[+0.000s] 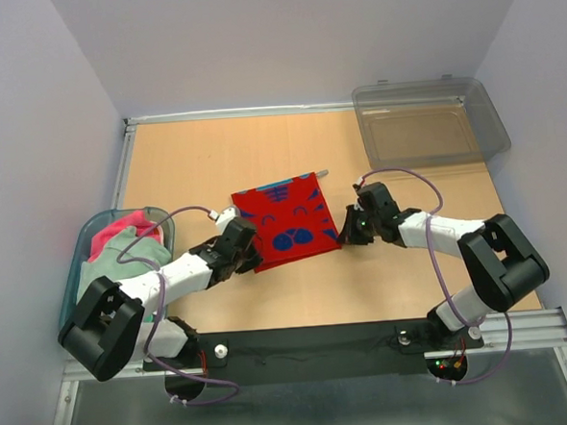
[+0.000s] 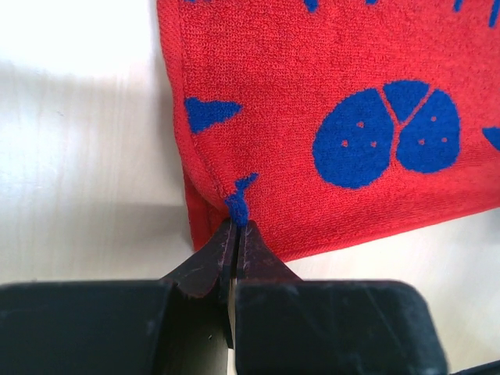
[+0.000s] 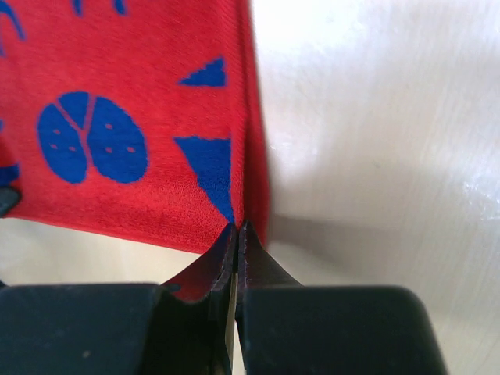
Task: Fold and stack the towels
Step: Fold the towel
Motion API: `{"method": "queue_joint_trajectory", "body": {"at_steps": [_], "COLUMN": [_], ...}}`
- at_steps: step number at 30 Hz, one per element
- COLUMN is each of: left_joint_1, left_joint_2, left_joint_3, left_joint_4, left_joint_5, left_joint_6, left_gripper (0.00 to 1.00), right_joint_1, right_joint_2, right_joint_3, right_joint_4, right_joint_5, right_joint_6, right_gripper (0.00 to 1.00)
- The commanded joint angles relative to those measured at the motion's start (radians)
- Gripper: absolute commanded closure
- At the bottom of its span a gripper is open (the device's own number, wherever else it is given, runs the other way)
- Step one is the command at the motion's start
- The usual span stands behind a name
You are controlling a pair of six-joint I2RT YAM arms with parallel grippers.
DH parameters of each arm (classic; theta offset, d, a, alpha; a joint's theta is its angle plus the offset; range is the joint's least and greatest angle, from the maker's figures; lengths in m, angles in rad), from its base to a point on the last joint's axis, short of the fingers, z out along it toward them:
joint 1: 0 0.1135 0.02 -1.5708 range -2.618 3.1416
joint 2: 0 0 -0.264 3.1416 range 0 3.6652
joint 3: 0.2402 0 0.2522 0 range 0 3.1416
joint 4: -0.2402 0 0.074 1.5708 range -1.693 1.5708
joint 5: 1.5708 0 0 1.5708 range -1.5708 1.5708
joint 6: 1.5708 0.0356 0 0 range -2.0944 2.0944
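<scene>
A red towel (image 1: 286, 222) with blue shapes lies spread in the middle of the table. My left gripper (image 1: 251, 257) is shut on its near left corner; in the left wrist view the fingertips (image 2: 236, 228) pinch a blue-tipped fold of the red towel (image 2: 328, 101). My right gripper (image 1: 344, 235) is shut on the near right corner, and in the right wrist view its tips (image 3: 237, 229) clamp the edge of the red towel (image 3: 156, 94). Both pinched corners cast shadows on the table below. More towels, a pink one (image 1: 121, 225) and a grey-green one (image 1: 123, 261), lie bunched in the tub.
A blue-rimmed oval tub (image 1: 76, 273) sits at the left table edge beside my left arm. A clear grey plastic bin (image 1: 430, 122) stands at the back right corner. Bare wooden tabletop (image 1: 194, 160) surrounds the red towel.
</scene>
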Motion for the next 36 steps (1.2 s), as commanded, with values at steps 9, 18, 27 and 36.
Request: {"method": "queue_joint_trajectory", "body": {"at_steps": [9, 18, 27, 36], "left_joint_1": [-0.020, -0.034, -0.098, -0.121], "left_joint_2": [0.009, -0.079, -0.155, -0.089], "left_joint_3": [-0.033, 0.040, 0.054, 0.133], "left_joint_4": [0.012, -0.139, -0.210, -0.219], "left_joint_5": [-0.018, -0.101, -0.134, -0.202], "left_joint_6": [-0.017, 0.008, -0.040, -0.014], "left_gripper": [0.89, 0.52, 0.51, 0.62], "right_joint_1": [-0.003, -0.003, 0.013, 0.042], "right_joint_2": [0.025, -0.076, -0.133, -0.030], "right_joint_3": [-0.030, -0.021, 0.062, 0.092], "right_joint_4": [0.041, 0.030, -0.012, 0.013], "right_joint_5": [0.059, 0.065, 0.011, -0.010], "right_joint_6": [-0.008, -0.030, -0.067, -0.068], "right_gripper": [0.93, 0.54, 0.50, 0.59]}}
